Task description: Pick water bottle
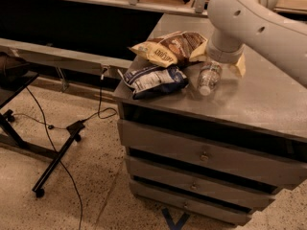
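- One water bottle (pixel 209 77): lying on its side on the counter (pixel 268 97), cap toward the front edge, just right of the bags.
- One end effector (pixel 217 63): over the bottle's base, fingers (pixel 238 65) spread, starting to close.
- One blue-and-white bag (pixel 153 79).
- One tan bag (pixel 168 49) behind it, possibly two overlapping.
- Three drawers (pixel 201 153).

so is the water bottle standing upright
No, the water bottle lies on its side on the cabinet top, the gripper at its far end.
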Robot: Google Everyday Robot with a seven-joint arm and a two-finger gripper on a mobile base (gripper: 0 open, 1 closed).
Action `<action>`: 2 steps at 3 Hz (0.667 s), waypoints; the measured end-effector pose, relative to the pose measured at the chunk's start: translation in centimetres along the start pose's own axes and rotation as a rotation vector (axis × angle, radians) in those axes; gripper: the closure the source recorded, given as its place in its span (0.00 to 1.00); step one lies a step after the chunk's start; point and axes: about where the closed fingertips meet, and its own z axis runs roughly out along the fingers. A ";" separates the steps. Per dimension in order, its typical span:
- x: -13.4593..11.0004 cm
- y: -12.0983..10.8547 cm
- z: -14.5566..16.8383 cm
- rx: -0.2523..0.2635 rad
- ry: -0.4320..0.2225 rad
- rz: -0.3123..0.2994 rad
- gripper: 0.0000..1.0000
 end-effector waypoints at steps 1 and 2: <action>-0.1 0.4 0.6 -0.035 0.000 0.006 0.39; -0.1 1.0 0.8 -0.053 -0.018 0.016 0.70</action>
